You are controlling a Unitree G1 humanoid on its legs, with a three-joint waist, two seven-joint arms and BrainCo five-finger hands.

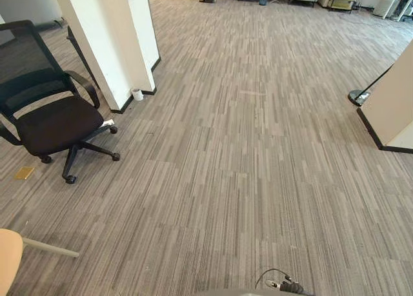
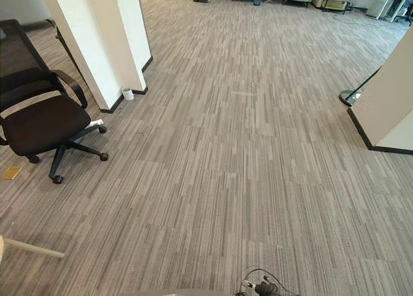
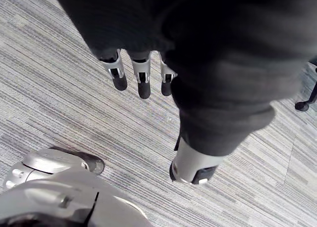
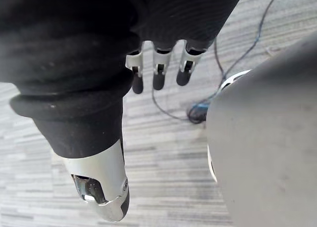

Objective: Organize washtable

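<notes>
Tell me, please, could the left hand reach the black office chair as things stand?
Probably not: the left hand hangs open over carpet, while the office chair stands well apart, ahead and leftward.

Grey carpet floor [image 1: 258, 148] carries black office chair [image 1: 55, 123].

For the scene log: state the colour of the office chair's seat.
The office chair seat is black, seen best in the left eye view.
</notes>
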